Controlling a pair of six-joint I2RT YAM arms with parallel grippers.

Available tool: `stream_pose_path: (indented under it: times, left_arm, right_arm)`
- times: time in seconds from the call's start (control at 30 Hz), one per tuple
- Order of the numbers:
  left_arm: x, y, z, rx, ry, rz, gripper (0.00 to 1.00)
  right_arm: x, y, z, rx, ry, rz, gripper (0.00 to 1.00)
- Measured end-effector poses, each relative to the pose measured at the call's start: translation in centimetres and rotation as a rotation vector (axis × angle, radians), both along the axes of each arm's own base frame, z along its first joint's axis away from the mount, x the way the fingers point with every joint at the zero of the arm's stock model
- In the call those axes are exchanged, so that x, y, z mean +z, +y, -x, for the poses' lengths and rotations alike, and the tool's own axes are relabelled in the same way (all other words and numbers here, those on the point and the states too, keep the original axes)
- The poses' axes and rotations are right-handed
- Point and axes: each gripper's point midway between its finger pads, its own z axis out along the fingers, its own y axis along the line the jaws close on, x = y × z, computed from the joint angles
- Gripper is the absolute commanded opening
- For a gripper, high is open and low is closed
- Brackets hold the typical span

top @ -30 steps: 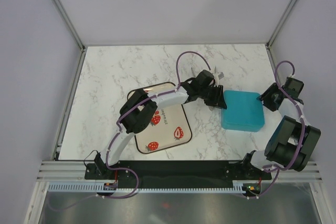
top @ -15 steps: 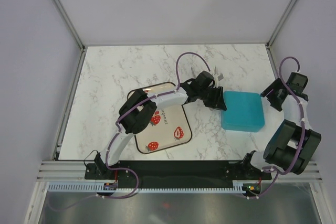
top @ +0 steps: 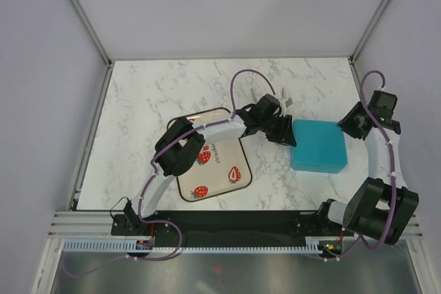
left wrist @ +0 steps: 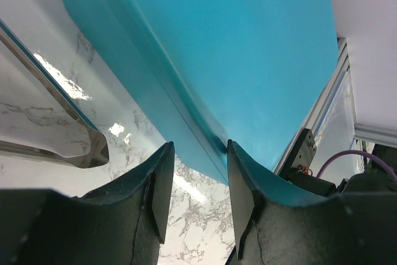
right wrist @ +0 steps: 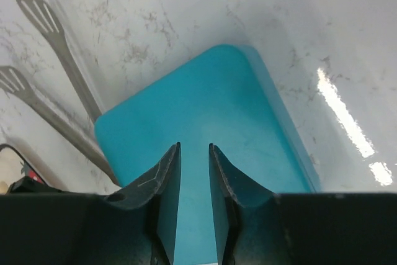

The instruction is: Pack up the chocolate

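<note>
Zero chocolate showed in any view; whether it lay inside the closed blue box (top: 318, 146), at the table's 3 o'clock, I couldn't tell. My left gripper (left wrist: 200, 172) stood apart at its 9 o'clock edge, my right gripper (right wrist: 194, 166) narrowly apart above. I judged the box light, stiff, slick: grip the rim.

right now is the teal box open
No, the box shows one solid closed teal top in the top view, with no opening.

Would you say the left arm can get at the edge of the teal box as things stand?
Probably yes: the left gripper is open right at the edge of the teal box, with nothing visible between them.
</note>
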Motion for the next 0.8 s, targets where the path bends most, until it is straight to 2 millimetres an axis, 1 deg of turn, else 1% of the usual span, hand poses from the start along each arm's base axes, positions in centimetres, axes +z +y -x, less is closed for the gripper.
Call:
stream_pose_path:
  times: [0.07,0.1,0.13,0.2,0.23,0.3,0.37,0.47,0.5,0.57,0.6,0.7,0.73,0.8]
  left_arm:
    - [0.0,0.0,0.0,0.000,0.000,-0.001,0.47]
    - [0.0,0.0,0.0,0.001,0.001,-0.002,0.47]
    - [0.0,0.0,0.0,0.001,0.001,-0.002,0.47]
    - [0.0,0.0,0.0,0.001,0.001,-0.002,0.47]
    - [0.0,0.0,0.0,0.001,0.001,-0.002,0.47]
    - [-0.1,0.1,0.0,0.001,0.002,-0.004,0.47]
    - [-0.2,0.1,0.1,0.002,0.004,-0.008,0.47]
    - [-0.2,0.1,0.1,0.002,0.004,-0.008,0.47]
    - [-0.2,0.1,0.1,0.002,0.004,-0.008,0.45]
    - [-0.2,0.1,0.1,0.001,0.004,-0.006,0.43]
    - [-0.1,0.1,0.1,-0.001,0.004,-0.005,0.42]
    - [0.1,-0.3,0.0,-0.004,0.001,0.002,0.40]
    - [0.2,-0.5,-0.1,-0.004,-0.002,0.006,0.40]
    - [0.2,-1.0,-0.3,-0.006,-0.004,0.013,0.40]
  right_arm:
    - [-0.6,1.2,0.2,0.032,-0.010,-0.017,0.27]
    - [-1.2,1.5,0.3,0.036,-0.002,-0.024,0.21]
    - [-2.2,1.6,0.4,0.034,0.007,-0.029,0.19]
    - [-4.9,1.8,1.2,0.019,0.059,-0.052,0.09]
    - [-6.3,2.2,1.4,0.013,0.082,-0.081,0.06]
    - [-6.1,1.9,0.1,0.012,0.033,-0.083,0.00]
    - [-6.0,1.8,-0.5,0.013,0.012,-0.086,0.00]
    - [-5.8,1.8,-0.4,0.010,0.012,-0.084,0.00]
    - [-5.6,1.8,-0.4,0.009,0.016,-0.086,0.00]
    - [-4.9,1.7,-0.7,0.008,0.012,-0.086,0.00]
    - [-4.3,1.5,-1.2,0.008,0.000,-0.081,0.00]
    - [-3.0,0.8,-3.0,0.010,-0.040,-0.064,0.00]
    - [-2.9,0.5,-3.6,0.009,-0.050,-0.059,0.00]
    - [-3.7,-0.2,-4.4,-0.004,-0.037,-0.047,0.00]
